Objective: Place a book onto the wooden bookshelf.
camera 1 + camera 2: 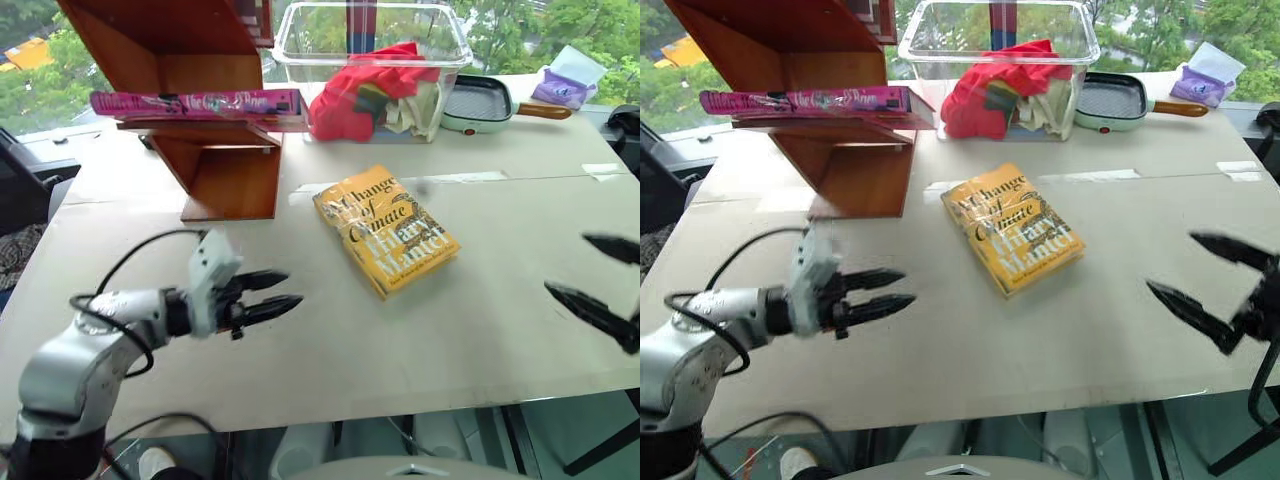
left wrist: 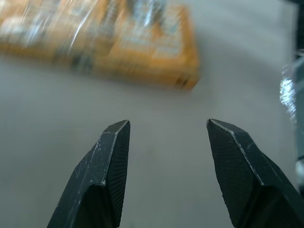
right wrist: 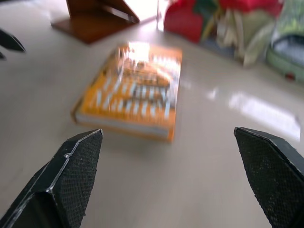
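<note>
- One book (image 1: 195,104) lies flat on the bookshelf (image 1: 200,60), seemingly settled; task looks done.
- Both end effectors, left (image 1: 272,296) and right (image 1: 600,280), apart, empty above the desk (image 1: 420,330).

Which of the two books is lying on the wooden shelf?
The pink book. It lies flat on the middle board of the shelf, while the yellow book lies on the table in front.
</note>
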`<state>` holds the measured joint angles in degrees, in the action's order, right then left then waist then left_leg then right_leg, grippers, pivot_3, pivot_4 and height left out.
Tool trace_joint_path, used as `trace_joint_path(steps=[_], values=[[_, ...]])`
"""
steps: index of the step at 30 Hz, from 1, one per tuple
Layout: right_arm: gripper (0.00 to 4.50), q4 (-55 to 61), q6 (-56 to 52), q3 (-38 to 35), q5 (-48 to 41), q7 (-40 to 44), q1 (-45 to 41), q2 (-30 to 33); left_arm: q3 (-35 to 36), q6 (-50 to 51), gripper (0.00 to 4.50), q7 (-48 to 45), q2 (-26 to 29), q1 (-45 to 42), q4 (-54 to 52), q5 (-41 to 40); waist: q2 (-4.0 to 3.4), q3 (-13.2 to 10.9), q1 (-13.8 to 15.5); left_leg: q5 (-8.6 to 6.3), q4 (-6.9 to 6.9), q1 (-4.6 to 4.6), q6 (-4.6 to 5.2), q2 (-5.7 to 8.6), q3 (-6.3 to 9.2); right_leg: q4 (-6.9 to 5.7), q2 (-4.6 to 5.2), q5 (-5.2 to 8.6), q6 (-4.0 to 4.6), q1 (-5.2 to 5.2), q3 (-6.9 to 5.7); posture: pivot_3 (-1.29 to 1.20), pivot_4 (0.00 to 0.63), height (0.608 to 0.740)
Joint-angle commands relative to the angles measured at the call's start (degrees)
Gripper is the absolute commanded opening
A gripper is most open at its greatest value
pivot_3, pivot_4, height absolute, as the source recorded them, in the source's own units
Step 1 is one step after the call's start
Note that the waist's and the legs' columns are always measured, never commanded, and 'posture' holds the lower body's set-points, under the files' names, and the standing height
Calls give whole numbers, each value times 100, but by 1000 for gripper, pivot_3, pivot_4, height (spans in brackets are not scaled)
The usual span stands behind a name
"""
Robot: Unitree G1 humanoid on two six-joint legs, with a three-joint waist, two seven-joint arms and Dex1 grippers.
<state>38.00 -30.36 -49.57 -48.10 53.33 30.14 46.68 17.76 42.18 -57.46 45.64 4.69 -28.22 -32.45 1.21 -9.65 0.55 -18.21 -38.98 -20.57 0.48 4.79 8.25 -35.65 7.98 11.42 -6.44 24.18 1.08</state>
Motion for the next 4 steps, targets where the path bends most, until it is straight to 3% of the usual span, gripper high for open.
trace_joint_path(steps=[1, 4], values=[[4500, 33, 335, -271, 364, 252, 297, -134, 124, -722, 2595, -267, 187, 145, 287, 258, -4, 2, 36, -11, -2, 9, 19, -1, -1, 0, 1, 0, 0, -11, 1, 0, 150, 725], [4500, 102, 446, -163, 575, 305, 493, -251, 12, -995, 2595, -364, 272, 165, 561, 350, -5, 2, 34, -16, 3, 68, 26, -6, -3, 1, 0, 4, -3, -71, -1, 0, 150, 725]])
